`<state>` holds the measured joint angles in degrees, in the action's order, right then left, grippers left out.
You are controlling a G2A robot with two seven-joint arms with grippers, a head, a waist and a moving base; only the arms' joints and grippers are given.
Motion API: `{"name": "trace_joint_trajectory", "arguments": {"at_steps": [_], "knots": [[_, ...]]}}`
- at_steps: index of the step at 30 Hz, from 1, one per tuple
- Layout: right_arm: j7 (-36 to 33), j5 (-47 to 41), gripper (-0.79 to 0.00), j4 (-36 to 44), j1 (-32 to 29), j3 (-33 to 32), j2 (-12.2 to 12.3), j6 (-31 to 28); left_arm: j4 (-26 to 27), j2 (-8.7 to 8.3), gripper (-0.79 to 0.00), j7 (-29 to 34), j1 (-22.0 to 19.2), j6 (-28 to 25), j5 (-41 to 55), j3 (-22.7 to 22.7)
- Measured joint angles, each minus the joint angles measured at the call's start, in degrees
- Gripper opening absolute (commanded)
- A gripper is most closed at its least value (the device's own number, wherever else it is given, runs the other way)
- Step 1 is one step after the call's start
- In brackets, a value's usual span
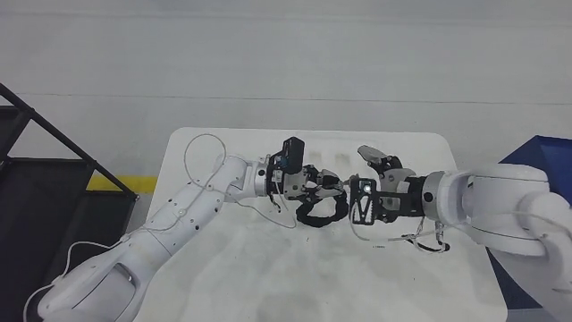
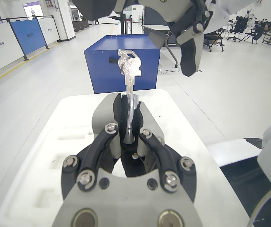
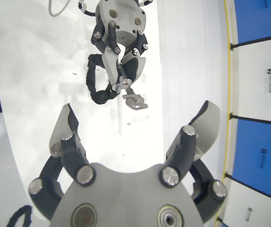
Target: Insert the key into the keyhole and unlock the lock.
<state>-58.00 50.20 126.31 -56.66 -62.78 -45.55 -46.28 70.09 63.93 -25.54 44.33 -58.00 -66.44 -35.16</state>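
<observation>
White bench (image 1: 223,268), blue cabinet (image 2: 122,48) beyond, your left tool (image 2: 128,102) pinching the lock (image 2: 130,119), silver key (image 2: 130,68) at its end, right tool (image 3: 139,108) spread.

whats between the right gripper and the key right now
Nothing: in the right wrist view the gap from the open right gripper to the key is bare, with the white table behind it.
</observation>
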Motion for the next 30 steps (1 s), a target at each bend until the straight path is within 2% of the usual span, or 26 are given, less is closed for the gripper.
{"name": "trace_joint_trajectory", "arguments": {"at_steps": [1, 2, 3, 6, 10, 13, 18, 25, 27, 28, 30], "knots": [[1.3, 1.1, -0.280, 0.0, -0.1, 0.0, 0.3, -1.3, 0.2, -0.05, -0.785, 0.1, -0.1, 0.0, -0.1, 0.3], [2.0, 1.7, -0.351, -0.1, -0.2, 0.0, 0.5, -2.0, 0.3, -0.09, -0.785, 0.1, -0.2, 0.0, -0.1, 0.5], [2.6, 2.2, -0.397, -0.3, -0.3, 0.1, 0.7, -2.6, 0.3, -0.14, -0.785, 0.1, -0.2, 0.0, -0.1, 0.7], [4.0, 3.2, -0.471, -0.7, -0.3, 0.4, 1.2, -4.0, 0.4, -0.27, -0.785, 0.0, -0.5, 0.0, 0.0, 1.2], [5.0, 4.5, -0.631, -0.6, -0.1, 0.7, 1.6, -5.0, 0.3, -0.44, -0.785, -0.2, -0.9, 0.0, 0.2, 1.8], [5.2, 5.8, -0.680, 0.4, -0.3, 0.6, 1.8, -5.2, 0.2, -0.56, -0.785, -0.2, -1.2, 0.0, 0.3, 2.2], [5.4, 7.7, -0.699, 1.3, -0.7, 0.8, 2.0, -5.3, 0.5, -0.70, -0.785, -0.2, -1.4, 0.0, 0.5, 2.7], [6.2, 9.4, -0.671, 1.4, -0.6, 1.7, 1.9, -5.6, 0.9, -0.81, -0.785, 0.0, -1.8, 0.0, 0.9, 3.4], [6.3, 9.6, -0.727, 1.3, -0.6, 2.0, 1.9, -5.6, 0.9, -0.85, -0.785, 0.0, -1.9, 0.0, 1.0, 3.5], [6.4, 9.7, -0.785, 1.2, -0.5, 2.2, 1.9, -5.6, 0.9, -0.87, -0.785, 0.0, -2.0, 0.0, 1.0, 3.6], [6.7, 9.5, -0.785, 1.0, -0.4, 2.3, 1.9, -5.3, 0.8, -0.91, -0.785, 0.0, -2.1, 0.0, 1.1, 3.7]]}}
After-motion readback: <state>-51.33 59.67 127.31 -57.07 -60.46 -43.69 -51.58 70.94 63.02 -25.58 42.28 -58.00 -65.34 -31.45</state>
